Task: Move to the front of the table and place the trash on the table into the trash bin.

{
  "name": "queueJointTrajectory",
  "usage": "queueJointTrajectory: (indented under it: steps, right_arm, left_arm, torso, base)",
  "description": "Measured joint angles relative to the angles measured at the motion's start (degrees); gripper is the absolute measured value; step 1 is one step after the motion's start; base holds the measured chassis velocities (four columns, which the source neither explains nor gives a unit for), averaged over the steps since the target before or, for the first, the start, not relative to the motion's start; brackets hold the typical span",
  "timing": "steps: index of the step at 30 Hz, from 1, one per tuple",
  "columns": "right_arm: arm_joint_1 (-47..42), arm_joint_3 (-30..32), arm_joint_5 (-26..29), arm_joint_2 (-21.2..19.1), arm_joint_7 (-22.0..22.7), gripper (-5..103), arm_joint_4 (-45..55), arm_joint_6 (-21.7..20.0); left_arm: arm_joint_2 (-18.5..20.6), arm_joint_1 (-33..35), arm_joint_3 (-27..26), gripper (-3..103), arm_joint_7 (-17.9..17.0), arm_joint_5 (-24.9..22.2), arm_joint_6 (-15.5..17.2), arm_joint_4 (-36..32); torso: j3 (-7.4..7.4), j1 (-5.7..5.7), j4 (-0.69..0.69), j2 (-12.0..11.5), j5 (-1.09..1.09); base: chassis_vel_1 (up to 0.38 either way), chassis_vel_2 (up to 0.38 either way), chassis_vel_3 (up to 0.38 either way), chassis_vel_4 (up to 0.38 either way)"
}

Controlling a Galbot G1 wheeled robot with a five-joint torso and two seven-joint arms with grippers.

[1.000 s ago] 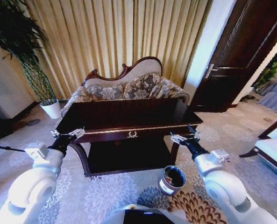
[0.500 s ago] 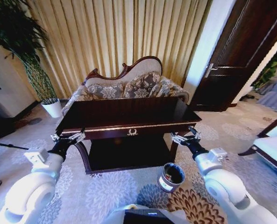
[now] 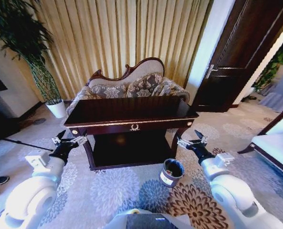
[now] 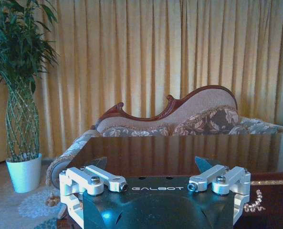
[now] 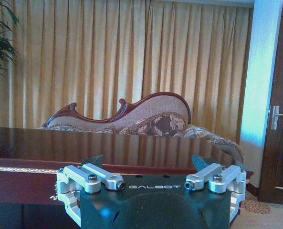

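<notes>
I see the table [image 3: 131, 118] straight ahead of me in the head view, a dark brown glossy piece with a gold-trimmed edge, a gold emblem [image 3: 134, 127] on its front and a lower shelf [image 3: 129, 150] between curved legs. Its worktop shows as a plain dark sheen from this low angle; I cannot make out any bottle, paper or wrapper on it.

My left gripper [image 3: 68, 140] hangs in the air off the table's front left corner, above the level of the worktop, its fingers spread apart and holding nothing. In the left wrist view the same gripper [image 4: 153, 172] points at the table's front edge with both fingers wide and the polished top between them. My right gripper [image 3: 191, 141] sits likewise off the front right corner, beside the right leg, fingers apart and empty; the right wrist view shows that gripper [image 5: 148, 171] facing the gold-trimmed edge from somewhat above worktop height.

The trash bin [image 3: 172, 172], a small round dark cylinder with a pale band, stands upright on the patterned carpet [image 3: 108, 191], in front of the table's right leg and just below my right gripper, not touching it.

Behind the table stands an upholstered sofa [image 3: 131, 86] with a carved wooden back, against golden curtains [image 3: 122, 38]. A potted plant in a white pot [image 3: 57, 109] stands at the far left, and a dark wooden door [image 3: 241, 52] is at the right.
</notes>
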Motion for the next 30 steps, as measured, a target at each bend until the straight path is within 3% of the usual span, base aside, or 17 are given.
queueJointTrajectory:
  steps: [30]
  right_arm:
    - [-0.98, 0.93, -0.07, 0.33, -0.07, 100, 0.30, 0.26]
  left_arm:
    - [-0.73, 0.09, 0.67, 100, 0.14, 0.64, -0.30, 0.07]
  torso:
    - [0.01, 0.01, 0.00, -0.01, 0.00]
  base:
    - [0.208, -0.204, -0.202, 0.202]
